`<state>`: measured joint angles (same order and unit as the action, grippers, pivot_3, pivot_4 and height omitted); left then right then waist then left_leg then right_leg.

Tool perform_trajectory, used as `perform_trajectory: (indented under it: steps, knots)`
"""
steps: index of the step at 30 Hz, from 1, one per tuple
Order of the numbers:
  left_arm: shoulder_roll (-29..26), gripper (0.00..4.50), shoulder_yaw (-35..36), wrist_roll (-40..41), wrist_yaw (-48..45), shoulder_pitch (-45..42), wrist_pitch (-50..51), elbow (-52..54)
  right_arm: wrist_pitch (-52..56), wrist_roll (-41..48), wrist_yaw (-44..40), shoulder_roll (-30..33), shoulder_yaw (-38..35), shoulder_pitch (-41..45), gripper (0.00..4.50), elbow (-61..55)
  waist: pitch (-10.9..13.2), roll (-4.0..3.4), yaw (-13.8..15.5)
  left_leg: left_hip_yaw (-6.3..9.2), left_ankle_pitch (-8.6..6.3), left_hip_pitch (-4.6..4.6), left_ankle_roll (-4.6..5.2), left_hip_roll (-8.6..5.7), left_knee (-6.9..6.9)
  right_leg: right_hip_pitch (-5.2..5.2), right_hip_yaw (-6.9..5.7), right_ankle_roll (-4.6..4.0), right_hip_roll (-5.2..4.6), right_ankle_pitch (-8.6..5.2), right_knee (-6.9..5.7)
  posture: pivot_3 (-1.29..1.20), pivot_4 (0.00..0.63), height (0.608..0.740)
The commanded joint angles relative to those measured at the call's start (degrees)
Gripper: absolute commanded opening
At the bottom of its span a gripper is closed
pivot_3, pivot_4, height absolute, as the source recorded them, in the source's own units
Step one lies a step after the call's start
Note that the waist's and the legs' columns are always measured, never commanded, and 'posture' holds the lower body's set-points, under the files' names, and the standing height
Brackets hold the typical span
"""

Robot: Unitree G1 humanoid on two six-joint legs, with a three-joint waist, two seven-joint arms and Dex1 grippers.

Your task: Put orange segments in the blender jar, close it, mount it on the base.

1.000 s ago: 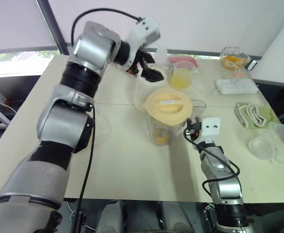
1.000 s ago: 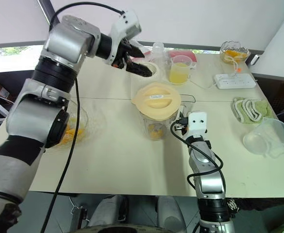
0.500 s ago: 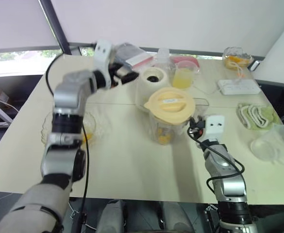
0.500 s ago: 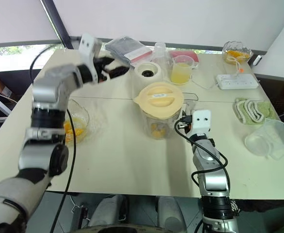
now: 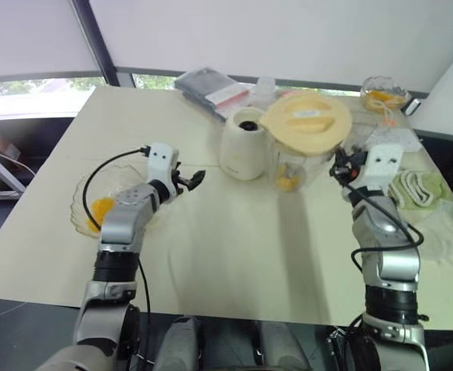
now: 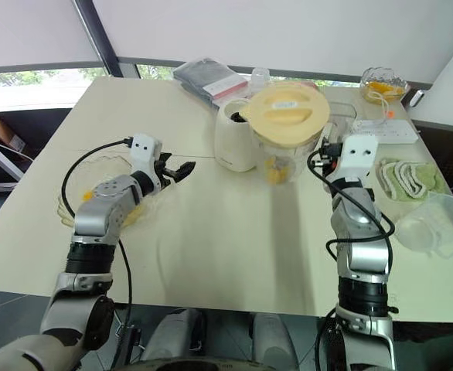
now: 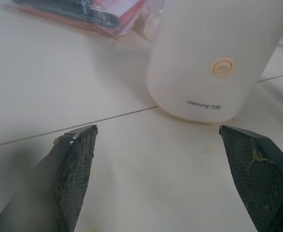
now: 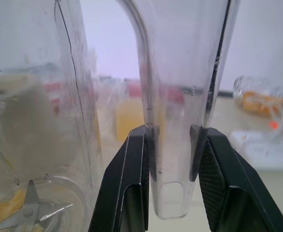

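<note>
The clear blender jar (image 5: 292, 158) with its yellow lid (image 5: 305, 122) on holds orange pieces (image 8: 5, 209) at the bottom. My right gripper (image 8: 173, 137) is shut on the jar's handle (image 8: 173, 111) and holds the jar up, just right of the cream blender base (image 5: 242, 144). My left gripper (image 5: 189, 181) is open and empty, low over the table, left of the base (image 7: 214, 53). Its fingertips (image 7: 81, 145) point at the base. A glass bowl (image 5: 83, 224) with orange segments sits by my left forearm.
At the back right are a glass bowl of orange pieces (image 6: 383, 81) and a white power strip (image 6: 389, 131). A green cloth (image 6: 404, 176) and a clear plastic container (image 6: 435, 224) lie at the right edge. A wrapped packet (image 6: 209, 77) lies behind the base.
The right gripper has lifted the lidded jar from mid-table and carried it back beside the base. The left arm has come down from the base to low over the table. The camera has shifted.
</note>
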<state>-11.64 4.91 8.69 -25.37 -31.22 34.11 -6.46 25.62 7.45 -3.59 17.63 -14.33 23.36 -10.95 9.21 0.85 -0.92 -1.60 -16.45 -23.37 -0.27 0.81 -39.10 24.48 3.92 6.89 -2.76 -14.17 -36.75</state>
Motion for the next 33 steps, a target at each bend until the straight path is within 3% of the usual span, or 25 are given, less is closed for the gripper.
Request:
perform_trajectory:
  steps: [1, 10, 16, 22, 33]
  knots:
    - [-0.12, 4.20, -0.63, 0.30, 0.75, 0.55, -3.00, 2.04, 2.25, 2.10, 0.51, 3.45, -3.69, 9.00, 0.83, -0.41, 0.01, -0.03, -0.15, -0.01, 0.00, 0.00, 0.00, 0.00, 0.00, 0.00, 0.00, 0.00, 0.00, 0.00, 0.00, 0.00, 0.150, 0.740]
    - [-0.85, 4.20, -2.65, 0.75, -0.73, 4.47, -8.74, 4.02, 5.98, 3.07, -1.21, 9.32, -3.13, 33.28, 0.83, 18.12, 0.11, -0.19, -0.31, -0.04, 0.00, -0.01, 0.00, 0.04, 0.07, 0.08, 0.00, -0.02, 0.04, 0.00, 0.00, 0.00, 0.150, 0.740]
    - [-0.42, 4.20, -1.90, 0.48, 2.54, 6.42, -8.73, 5.68, 3.16, 1.19, 1.51, 7.12, -0.94, 45.62, 0.83, 34.64, 0.12, -0.20, -0.29, -0.08, 0.00, -0.04, 0.00, 0.09, 0.10, 0.08, 0.00, -0.02, -0.04, 0.00, 0.08, 0.00, 0.150, 0.740]
    - [-1.23, 4.20, -1.25, 0.68, 4.39, 8.96, -7.87, 8.52, -0.88, 0.02, 2.76, 2.85, 1.44, 49.46, 0.83, 42.26, 0.13, -0.22, -0.69, -0.09, 0.00, -0.07, 0.00, 0.13, 0.23, 0.11, 0.00, -0.02, -0.07, 0.01, 0.17, 0.00, 0.150, 0.740]
    - [-1.83, 4.20, -1.09, 0.95, 6.95, 11.56, -6.15, 12.27, -2.23, 0.54, 6.01, -3.99, 2.61, 50.97, 0.83, 45.48, 0.15, -0.25, -1.51, -0.09, -0.01, -0.13, -0.01, 0.10, 0.36, 0.14, -0.08, 0.00, -0.26, 0.01, 0.32, 0.00, 0.150, 0.740]
